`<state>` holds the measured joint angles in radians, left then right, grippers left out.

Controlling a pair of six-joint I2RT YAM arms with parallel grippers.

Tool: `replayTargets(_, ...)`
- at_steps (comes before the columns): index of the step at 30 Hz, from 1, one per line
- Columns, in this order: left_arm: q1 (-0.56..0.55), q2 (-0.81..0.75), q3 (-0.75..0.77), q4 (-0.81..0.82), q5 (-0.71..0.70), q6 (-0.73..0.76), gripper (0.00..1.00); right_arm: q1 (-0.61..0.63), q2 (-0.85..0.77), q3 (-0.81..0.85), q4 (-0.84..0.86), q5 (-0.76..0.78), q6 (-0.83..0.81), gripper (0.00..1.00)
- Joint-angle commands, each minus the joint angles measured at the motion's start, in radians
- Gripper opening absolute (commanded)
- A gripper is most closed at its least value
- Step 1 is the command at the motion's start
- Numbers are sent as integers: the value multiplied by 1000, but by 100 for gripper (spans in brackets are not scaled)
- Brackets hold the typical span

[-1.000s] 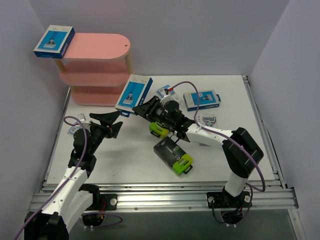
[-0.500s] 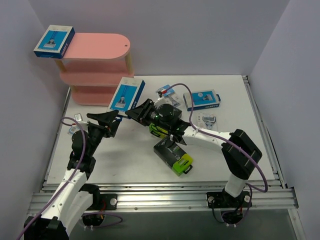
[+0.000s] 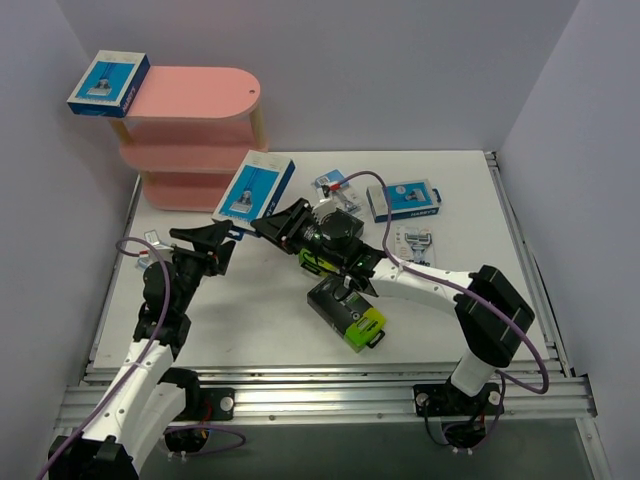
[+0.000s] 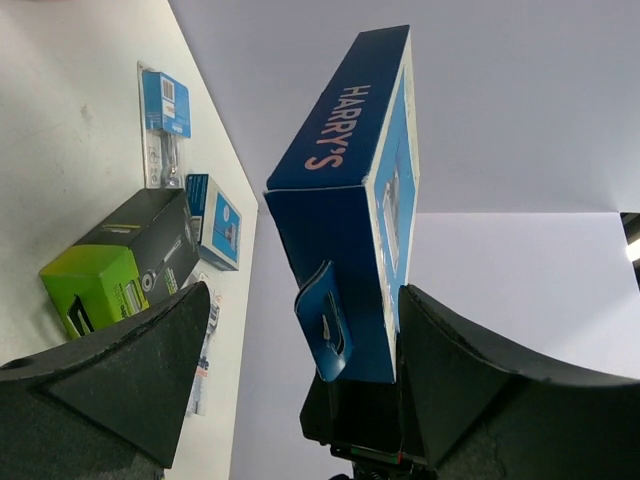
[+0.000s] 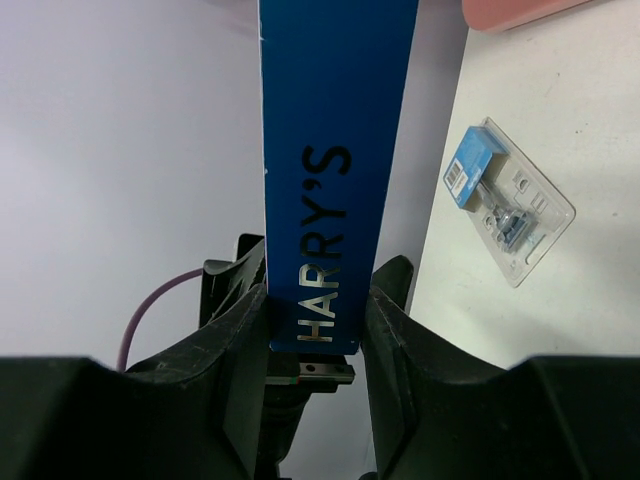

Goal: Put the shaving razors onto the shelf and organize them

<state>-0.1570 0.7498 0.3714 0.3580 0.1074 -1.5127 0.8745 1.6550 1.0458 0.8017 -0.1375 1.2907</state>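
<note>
My right gripper (image 3: 280, 218) is shut on the lower end of a flat blue-and-white razor box (image 3: 255, 188), held up off the table in front of the pink shelf (image 3: 195, 110). In the right wrist view the box (image 5: 335, 150) stands edge-on, squeezed between the fingers (image 5: 318, 300). My left gripper (image 3: 225, 245) is open just left of it. In the left wrist view the box's hanging tab (image 4: 350, 180) sits between the wide jaws (image 4: 300, 350), close to one finger and well apart from the other. Another blue razor box (image 3: 108, 84) lies on the left end of the shelf's top board.
On the table lie a black box with a lime-green end (image 3: 345, 312), a second one (image 3: 318, 262) partly under the right arm, a blue box (image 3: 403, 199), and blister packs (image 3: 335, 185) (image 3: 418, 241) (image 3: 150, 240). Walls close in on the left, back and right.
The right gripper has carried the blue box leftward until its end sits between the left gripper's jaws. The left arm has edged left. Neither gripper's opening has changed.
</note>
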Motion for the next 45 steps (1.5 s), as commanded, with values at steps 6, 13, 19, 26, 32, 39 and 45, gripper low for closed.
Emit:
replayTargets(6,7,26,-17,99,-26,-87,80,49,-21,11,125,33,16,0)
replayTargets(13,5,26,-95,234,-69,-207,57,63,-15,6,126,47,13,0)
replayTargets(19,5,36,-124,303,-60,-262,42,69,-8,-1,126,58,12,0)
replayTargets(26,5,10,-131,305,-31,-293,33,67,-3,-3,114,68,9,0)
replayTargets(32,11,-70,-120,182,-44,-279,2,54,6,0,110,46,12,7)
replayTargets(39,56,-98,-42,26,-15,-190,2,44,-66,-32,62,67,-14,47)
replayTargets(45,73,-75,67,-82,0,-87,2,24,-190,-114,-24,99,-47,73)
